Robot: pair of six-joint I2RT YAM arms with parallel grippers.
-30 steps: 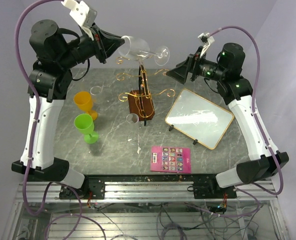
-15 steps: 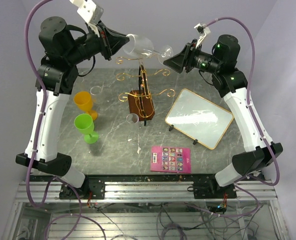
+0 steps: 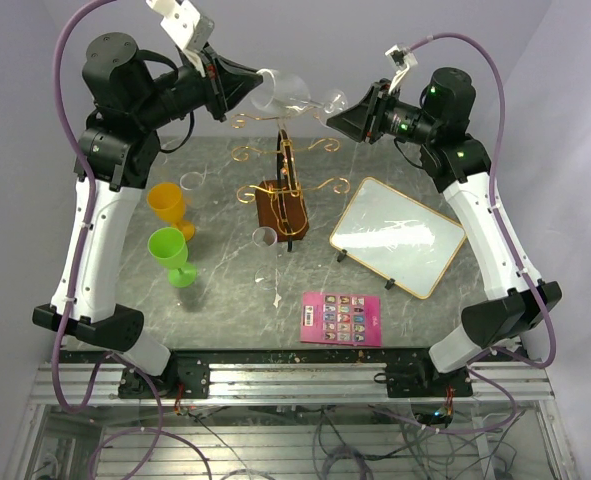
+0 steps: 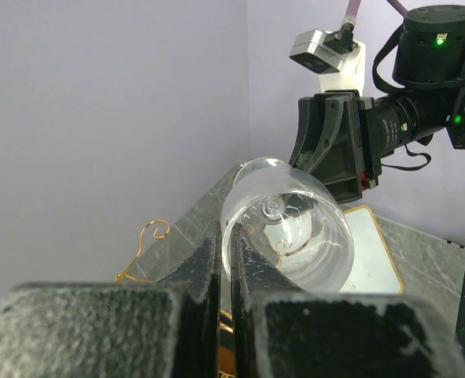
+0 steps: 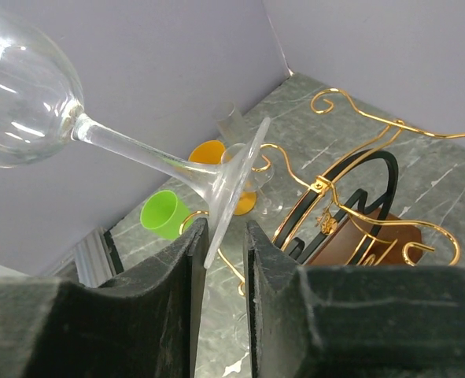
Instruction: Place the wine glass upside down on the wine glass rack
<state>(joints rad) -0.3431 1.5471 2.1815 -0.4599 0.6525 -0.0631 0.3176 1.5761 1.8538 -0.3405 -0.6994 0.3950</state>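
Clear stemmed wine glass (image 3: 293, 95), light, slick, fragile, hangs sideways above gold wire wine glass rack (image 3: 285, 175) at 12 o'clock of the counter (image 3: 235, 290), left hand (image 4: 226, 239) pinching its rim, right hand (image 5: 219, 236) straddling the foot, grip unclear; stem likely the safest hold.

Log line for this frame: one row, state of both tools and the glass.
left tool: shut on glass rim | right tool: jaws astride glass foot, grip unclear | glass: aloft, tilted, not on rack
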